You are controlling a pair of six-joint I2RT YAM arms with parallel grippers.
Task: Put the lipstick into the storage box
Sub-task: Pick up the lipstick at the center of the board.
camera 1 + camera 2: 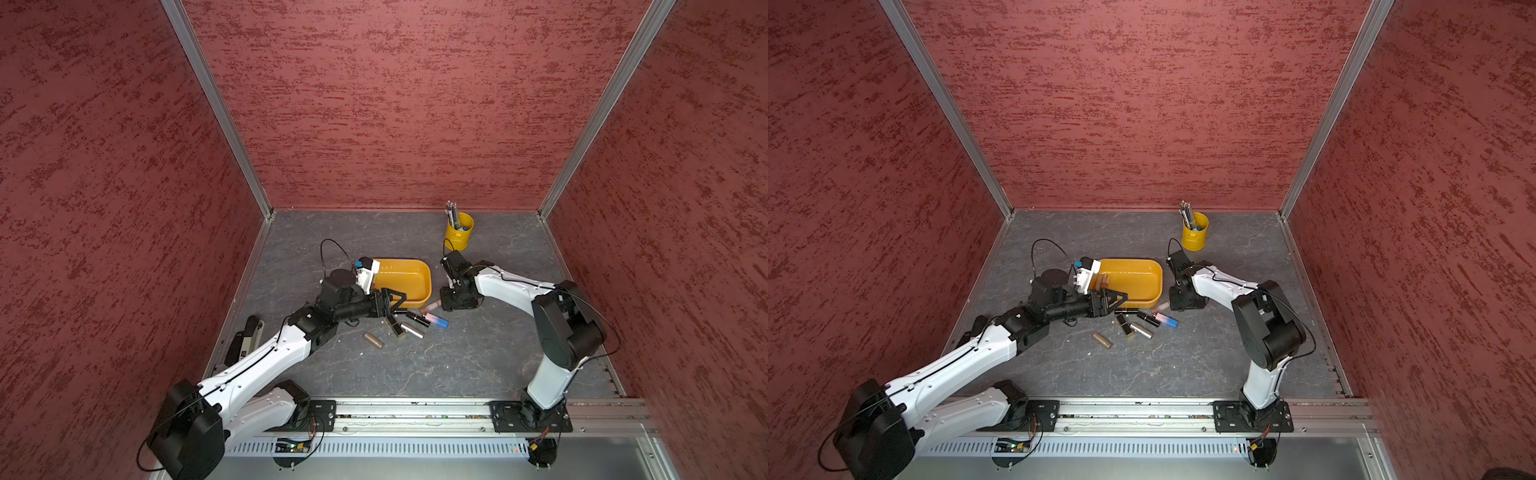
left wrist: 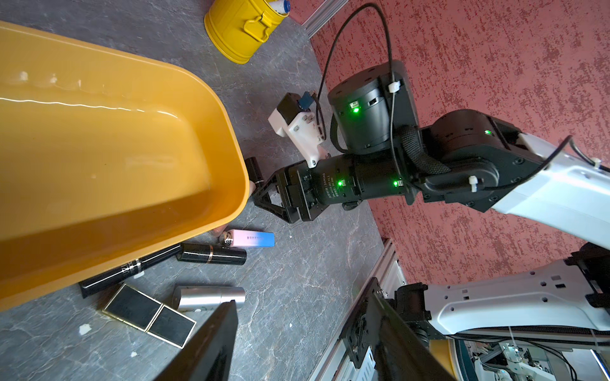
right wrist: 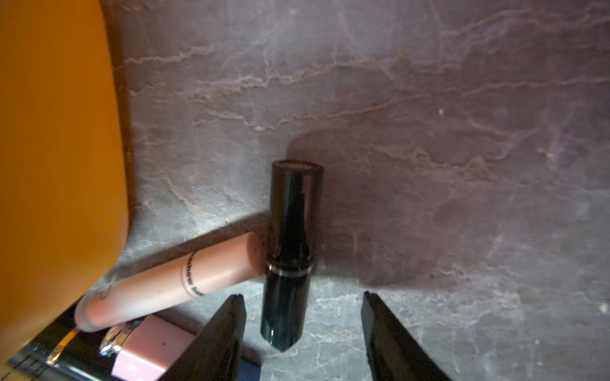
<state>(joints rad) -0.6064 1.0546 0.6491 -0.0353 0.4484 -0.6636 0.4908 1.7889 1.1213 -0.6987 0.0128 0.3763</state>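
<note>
Storage box (image 1: 411, 276): sat open side up in the middle of the tabletop (image 1: 478, 361).
Right gripper (image 3: 302, 295): pointed down at the box's right front corner. Its jaws were apart and straddled one end of the black lipstick (image 3: 290, 250) with a gap on each side, so it held nothing.
Black lipstick: lay flat on the tabletop just outside the box's right front corner, with a peach tube (image 3: 171, 283) touching its side.
Left gripper (image 1: 400, 301): hung over the box's front rim, jaws apart and empty.
Inside the box: what looked like a small brown tube (image 1: 1104, 281) showed at the left end in a top view.
In front of the box: a pink-and-blue lipstick (image 1: 437, 321), a banded lipstick (image 1: 417, 318), a silver lipstick (image 1: 412, 331), a square case (image 1: 395, 328) and a gold tube (image 1: 373, 340) lay loose. A thin black tube (image 2: 128, 270) lay along the front wall.
Pen cup (image 1: 458, 235): stood behind the box's right end, well apart.
</note>
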